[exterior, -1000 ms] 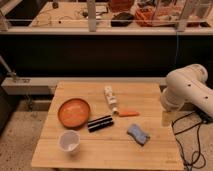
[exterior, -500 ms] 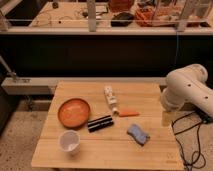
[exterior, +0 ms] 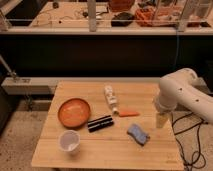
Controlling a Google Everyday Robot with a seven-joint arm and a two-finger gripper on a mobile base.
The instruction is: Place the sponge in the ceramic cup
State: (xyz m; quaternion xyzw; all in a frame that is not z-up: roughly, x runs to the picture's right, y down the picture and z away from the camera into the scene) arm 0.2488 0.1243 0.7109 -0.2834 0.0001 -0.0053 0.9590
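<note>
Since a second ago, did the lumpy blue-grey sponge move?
No. The sponge lies in the same spot right of the flat black bar; the gripper hangs above the wooden table's right edge.

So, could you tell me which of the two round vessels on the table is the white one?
The ceramic cup at the front left; the wider bowl behind it is orange. The pincer hangs at the right edge of the table.

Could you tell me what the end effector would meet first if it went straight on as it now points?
Probably the bare wooden table near its right edge; the end effector hangs just right of the sponge, though depth is unclear.
</note>
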